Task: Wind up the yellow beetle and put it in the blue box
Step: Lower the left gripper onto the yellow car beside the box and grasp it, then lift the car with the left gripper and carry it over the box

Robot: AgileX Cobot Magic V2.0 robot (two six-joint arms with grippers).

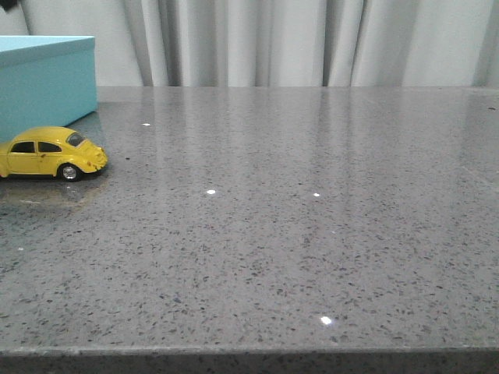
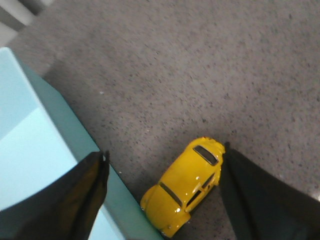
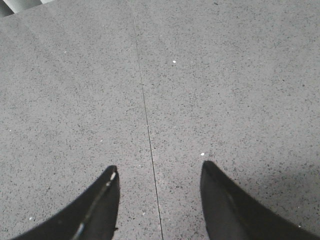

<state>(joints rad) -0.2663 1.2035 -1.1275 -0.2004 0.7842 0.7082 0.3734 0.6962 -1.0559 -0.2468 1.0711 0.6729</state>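
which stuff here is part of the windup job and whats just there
Part of the job:
- yellow beetle, on the table by the box
- blue box
- left gripper, open above the beetle

Just there:
- grey table
- curtain
- right gripper, open over bare table

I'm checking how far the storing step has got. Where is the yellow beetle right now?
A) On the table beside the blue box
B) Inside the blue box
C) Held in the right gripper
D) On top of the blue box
A: the yellow beetle stands on its wheels on the grey table, just in front of the blue box; the open right gripper holds nothing.
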